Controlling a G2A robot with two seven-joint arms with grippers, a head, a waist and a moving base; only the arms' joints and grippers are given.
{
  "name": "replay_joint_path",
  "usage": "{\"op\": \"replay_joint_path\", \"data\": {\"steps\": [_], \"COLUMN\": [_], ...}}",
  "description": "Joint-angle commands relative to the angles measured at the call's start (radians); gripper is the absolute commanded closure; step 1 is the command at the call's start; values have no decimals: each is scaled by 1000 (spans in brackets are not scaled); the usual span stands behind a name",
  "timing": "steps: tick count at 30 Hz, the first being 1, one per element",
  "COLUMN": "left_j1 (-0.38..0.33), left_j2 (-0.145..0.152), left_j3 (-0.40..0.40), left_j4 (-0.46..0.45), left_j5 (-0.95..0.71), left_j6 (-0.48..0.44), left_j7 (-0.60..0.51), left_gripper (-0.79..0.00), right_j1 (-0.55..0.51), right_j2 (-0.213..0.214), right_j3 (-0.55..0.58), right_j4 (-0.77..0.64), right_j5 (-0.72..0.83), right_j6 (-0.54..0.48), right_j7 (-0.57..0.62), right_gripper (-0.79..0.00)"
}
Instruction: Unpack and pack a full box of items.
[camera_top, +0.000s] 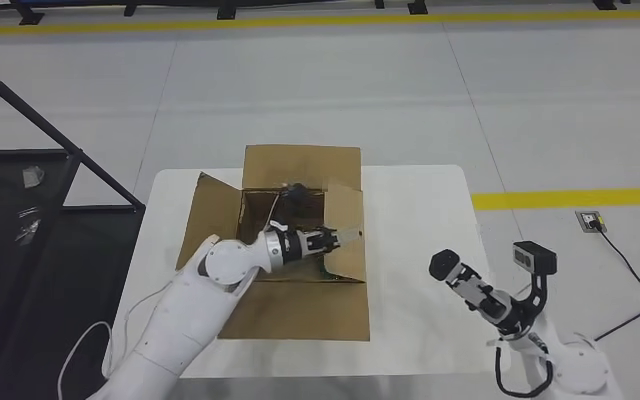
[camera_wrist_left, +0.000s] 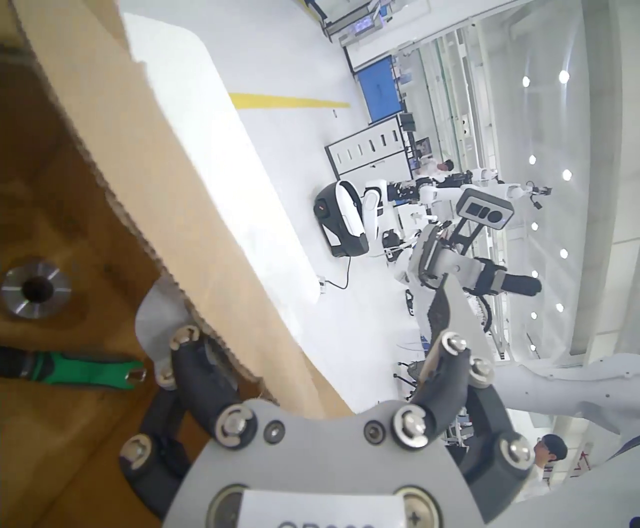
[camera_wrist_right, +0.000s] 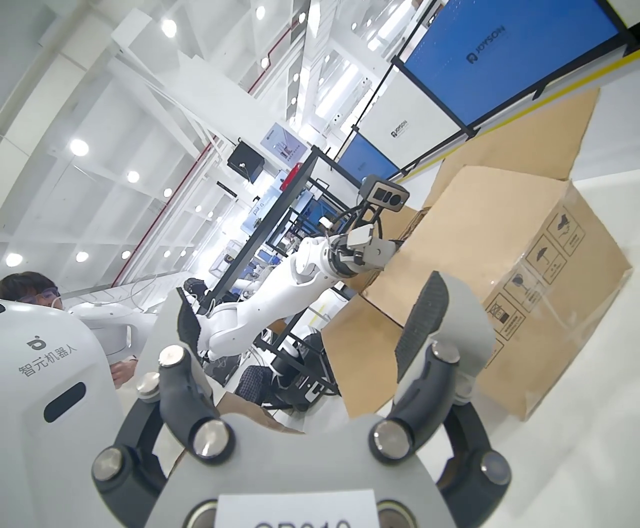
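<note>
An open cardboard box (camera_top: 300, 310) stands on the white table (camera_top: 420, 200), its right flap leaning in over the opening, the others folded outward. My left gripper (camera_top: 345, 238) is at the box's right wall, open, and straddles the cardboard edge (camera_wrist_left: 165, 165): one finger (camera_wrist_left: 155, 310) is inside the box, the other finger (camera_wrist_left: 447, 310) outside. Inside the box lie a silver round part (camera_wrist_left: 35, 287) and a green-handled tool (camera_wrist_left: 75, 370). My left arm's wrist camera is near the box's far side. My right gripper (camera_top: 443, 264) hangs open and holds nothing over the table's right part, facing the box (camera_wrist_right: 525, 280).
A black frame rack (camera_top: 60, 180) stands just left of the table. The table's right edge runs close to my right arm. Bare table surface lies between the box and the right gripper (camera_wrist_right: 310, 295).
</note>
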Motion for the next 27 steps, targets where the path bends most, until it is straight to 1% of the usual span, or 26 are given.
{"op": "replay_joint_path", "data": {"steps": [1,3,6,8,13,15,17,19,21,23,25,27], "left_j1": [-7,-20,-57,-82,-144,-165,-182,-196,-207,-217,-223,-224], "left_j2": [-11,-27,-59,-85,-154,-180,-203,-222,-236,-242,-241,-227], "left_j3": [21,52,113,159,258,285,305,318,325,317,296,256], "left_j4": [-16,-7,41,85,200,242,281,313,336,350,350,336], "left_j5": [6,-19,-25,-28,-39,-46,-50,-53,-54,-59,-68,-68], "left_j6": [16,15,7,4,32,34,32,24,12,-7,-32,-62], "left_j7": [29,40,61,74,117,127,133,136,134,131,128,129], "left_gripper": [-785,-785,-785,-785,-785,-785,-785,-785,-785,-785,-785,-785], "right_j1": [-22,-35,-35,-35,-35,-69,-132,-184,-215,-227,-219,-187], "right_j2": [3,5,5,5,5,6,5,5,5,5,7,12], "right_j3": [18,29,29,29,29,69,110,137,146,144,138,121], "right_j4": [-11,-13,-13,-13,-13,-19,-48,-93,-134,-160,-179,-202], "right_j5": [4,6,6,6,6,-41,-81,-138,-181,-205,-241,-287], "right_j6": [-14,-12,-12,-12,-12,-25,-57,-50,-36,-22,3,47], "right_j7": [-22,-32,-32,-32,-32,-102,-172,-219,-248,-271,-275,-250], "right_gripper": [-785,-785,-785,-785,-785,-785,-785,-785,-785,-785,-785,-785]}}
